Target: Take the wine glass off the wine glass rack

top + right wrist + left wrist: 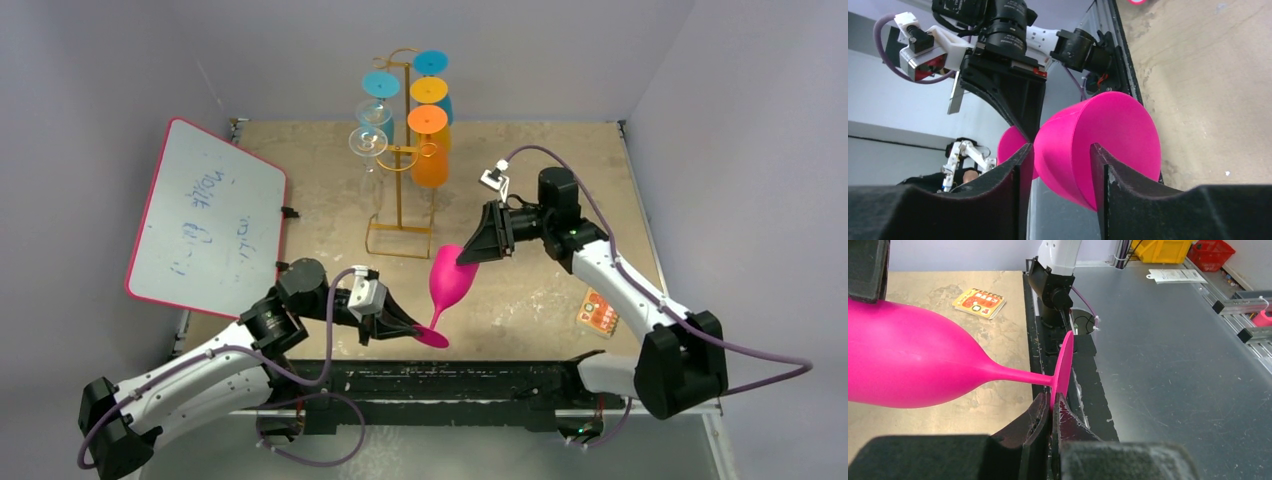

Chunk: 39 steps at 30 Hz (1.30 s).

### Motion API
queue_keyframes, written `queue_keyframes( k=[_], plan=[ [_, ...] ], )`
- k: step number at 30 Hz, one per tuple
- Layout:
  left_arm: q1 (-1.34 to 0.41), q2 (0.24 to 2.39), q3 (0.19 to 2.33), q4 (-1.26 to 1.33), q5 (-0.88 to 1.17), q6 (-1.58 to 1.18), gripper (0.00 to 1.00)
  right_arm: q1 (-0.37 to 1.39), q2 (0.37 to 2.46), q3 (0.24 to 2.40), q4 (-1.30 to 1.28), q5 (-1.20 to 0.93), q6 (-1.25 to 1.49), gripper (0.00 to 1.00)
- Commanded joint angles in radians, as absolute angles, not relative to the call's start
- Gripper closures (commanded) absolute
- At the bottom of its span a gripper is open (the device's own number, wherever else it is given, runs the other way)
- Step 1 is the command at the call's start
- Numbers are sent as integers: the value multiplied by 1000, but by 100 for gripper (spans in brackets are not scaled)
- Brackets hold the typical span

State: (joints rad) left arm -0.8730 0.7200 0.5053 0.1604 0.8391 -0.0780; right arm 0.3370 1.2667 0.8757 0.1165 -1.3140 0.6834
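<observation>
**Status.** The pink wine glass (pixel 447 280) is off the wine glass rack (pixel 400 200) and is carried tilted above the surface (pixel 540 200), spanning the gap between the two sets of fingers. The left fingers (pixel 1033 422) are closed on the thin edge of the foot disc, and the stem and bowl project away from them. The right fingers (pixel 1015 172) stand apart on either side of the bowl wall near the rim (whether they press on it cannot be told).

**Hazards, as judged from this state.**
- The foot is pinched at its edge only. The bowl's weight acts through the long stem, so the disc may be pivoted or slipped out of the left fingers by a jolt.
- If the foot is released before the bowl is firmly clamped, the glass may be dropped onto the surface below the fingers.
- If both ends are clamped and the arms are moved unequally, the stem is loaded in bending and may be snapped.
- The bowl is smooth and curved, so an off-centre squeeze may push it out of the right fingers.
</observation>
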Motion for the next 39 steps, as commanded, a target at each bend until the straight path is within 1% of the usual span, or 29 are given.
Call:
queue_keyframes(
  k=[1,2,3,10,14,16,18,19,20,21,23,24,25,26,29,33,34,36,39],
  plan=[
    [-874,735,585,81,825,35,100,353,1208,924,114,-1418,687,57],
    [-874,741,592,60,825,50,100,355,1203,920,124,-1421,701,60],
    [-874,749,599,42,824,63,100,357,1196,916,141,-1422,717,61],
    [-874,762,615,-37,805,128,100,362,1152,897,212,-1437,784,63],
    [-874,753,618,-69,767,145,100,364,1136,879,225,-1429,796,72],
    [-874,748,615,-70,751,146,100,365,1127,868,227,-1423,799,79],
    [-874,748,615,-74,739,145,100,365,1120,859,229,-1413,801,90],
    [-874,749,615,-77,734,142,97,365,1116,854,229,-1405,801,97],
    [-874,749,615,-77,726,137,89,365,1113,850,229,-1397,800,100],
    [-874,746,612,-76,714,127,78,365,1110,846,229,-1387,801,100],
    [-874,739,609,-71,700,113,75,365,1105,836,229,-1370,797,100],
    [-874,734,607,-70,699,111,69,365,1105,833,230,-1367,796,100],
    [-874,728,605,-67,697,108,59,365,1104,830,229,-1361,797,100],
    [-874,719,601,-62,697,103,53,365,1102,828,229,-1357,795,100],
    [-874,699,592,-54,698,89,50,365,1101,825,229,-1352,793,100],
    [-874,689,586,-58,708,80,49,365,1101,831,216,-1338,779,100],
    [-874,689,587,-59,712,76,47,365,1103,839,173,-1324,753,100],
    [-874,685,590,-61,713,68,37,365,1112,858,91,-1295,690,100],
    [-874,666,589,-61,687,48,30,365,1119,875,-10,-1230,617,100]
  ],
)
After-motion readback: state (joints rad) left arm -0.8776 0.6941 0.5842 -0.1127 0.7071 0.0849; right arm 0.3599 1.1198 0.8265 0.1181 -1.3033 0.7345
